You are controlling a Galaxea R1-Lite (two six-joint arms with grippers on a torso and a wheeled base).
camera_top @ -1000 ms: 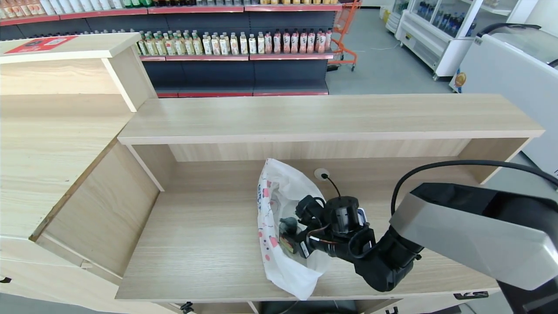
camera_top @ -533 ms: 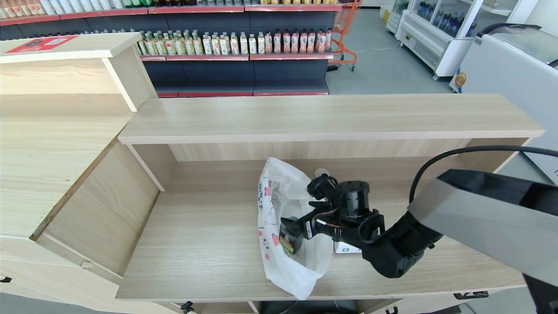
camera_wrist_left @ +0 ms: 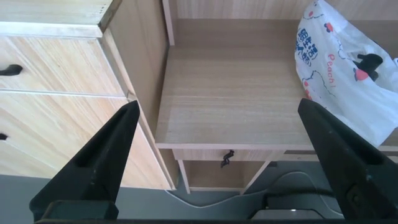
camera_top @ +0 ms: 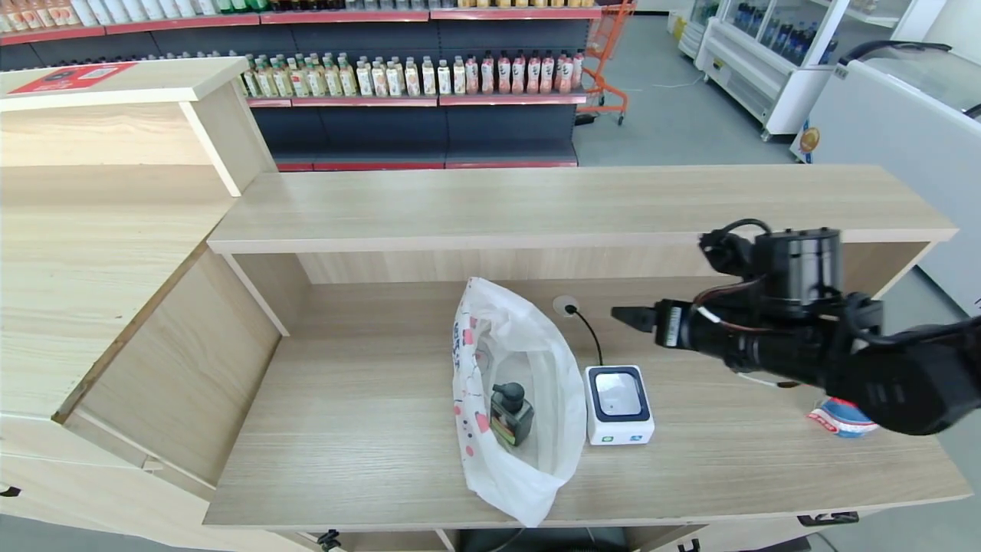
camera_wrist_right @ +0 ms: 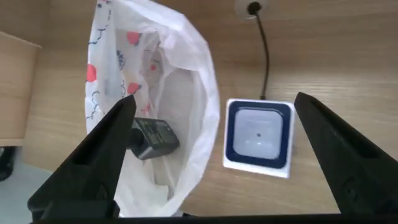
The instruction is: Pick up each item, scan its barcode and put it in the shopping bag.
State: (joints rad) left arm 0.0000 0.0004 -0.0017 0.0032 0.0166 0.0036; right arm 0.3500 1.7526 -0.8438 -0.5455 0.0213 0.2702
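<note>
The white shopping bag (camera_top: 529, 360) with red prints stands open in the middle of the wooden counter (camera_top: 360, 429). A dark bottle (camera_top: 511, 414) sits upright inside it. Just right of the bag lies the white scanner (camera_top: 618, 392). My right gripper (camera_top: 632, 316) hangs open and empty above the counter, up and right of the scanner. Its wrist view looks down on the bag (camera_wrist_right: 186, 74), the bottle (camera_wrist_right: 152, 137) and the scanner (camera_wrist_right: 258, 134), with the right gripper (camera_wrist_right: 214, 102) spread wide. A red, white and blue packet (camera_top: 839, 418) lies at the right, partly behind the arm. My left gripper (camera_wrist_left: 217, 106) is open, off the counter's front left.
A raised ledge (camera_top: 582, 207) runs behind the counter and a side wall (camera_top: 176, 368) closes its left. The scanner's cable (camera_top: 588, 331) leads to a hole at the back. A drawer handle (camera_wrist_left: 227, 158) hangs below the front edge. Shelves of bottles (camera_top: 414, 77) stand beyond.
My right gripper let go of the dark bottle inside the bag, then drew out, up and to the right. The scanner and the packet came into sight.
</note>
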